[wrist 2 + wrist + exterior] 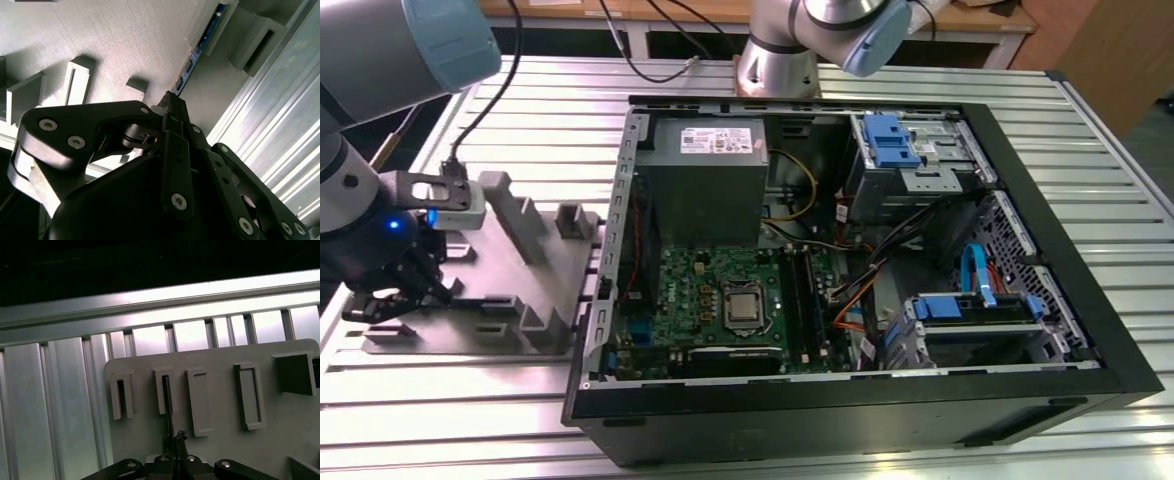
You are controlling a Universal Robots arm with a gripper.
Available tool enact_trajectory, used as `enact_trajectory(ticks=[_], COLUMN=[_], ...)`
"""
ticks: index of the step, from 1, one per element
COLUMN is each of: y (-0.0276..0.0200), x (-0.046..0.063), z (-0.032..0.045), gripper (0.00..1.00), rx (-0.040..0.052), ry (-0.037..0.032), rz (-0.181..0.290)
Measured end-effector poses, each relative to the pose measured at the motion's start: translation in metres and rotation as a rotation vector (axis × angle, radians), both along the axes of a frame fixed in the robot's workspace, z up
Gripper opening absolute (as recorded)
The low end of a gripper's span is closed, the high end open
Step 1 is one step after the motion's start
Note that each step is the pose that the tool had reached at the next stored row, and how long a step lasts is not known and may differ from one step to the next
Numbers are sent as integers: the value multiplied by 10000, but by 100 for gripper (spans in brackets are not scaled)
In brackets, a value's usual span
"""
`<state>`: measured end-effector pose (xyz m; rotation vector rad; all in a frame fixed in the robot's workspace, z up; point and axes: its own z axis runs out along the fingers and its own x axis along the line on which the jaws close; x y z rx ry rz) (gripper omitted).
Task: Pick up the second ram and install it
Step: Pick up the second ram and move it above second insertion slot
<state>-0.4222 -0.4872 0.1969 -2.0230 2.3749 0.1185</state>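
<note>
Aluminium slats make up the surface (454, 440), and the biggest thing on it is an open black computer case (854, 410), lying on its side towards the exterior view's right. Inside the case a grey power supply (707, 170) sits above the green motherboard (707, 290).

On the exterior view's left, just beside the case, lies a grey fixture plate (454, 335) carrying several upright grey holder blocks (520, 225). The robot arm (400, 50) comes down over the plate's outer end, its wrist lit by a small blue light. The base of another arm (781, 50) stands behind the case.

The tool (387, 300) is low over the plate, at the end away from the case. In the first wrist view the tool (174, 437) has its black fingers drawn close together, pinched on a thin dark stick seen edge-on. That stick is the second ram (169, 405), standing on edge, its far end in the slot of one holder block.

In the second wrist view the tool (170, 102) meets the middle part of the second ram (191, 59), whose blue-green face runs away from the tool to another holder block on the plate (115, 40).
</note>
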Motion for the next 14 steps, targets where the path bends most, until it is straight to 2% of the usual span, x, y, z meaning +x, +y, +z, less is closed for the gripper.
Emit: enact_trajectory(ticks=[5, 11, 14], y=[0, 0, 0], x=[0, 0, -1], z=[-1, -1, -6], gripper=[11, 11, 11], rx=[2, 2, 9], ry=[1, 1, -5], rz=[836, 975, 1471])
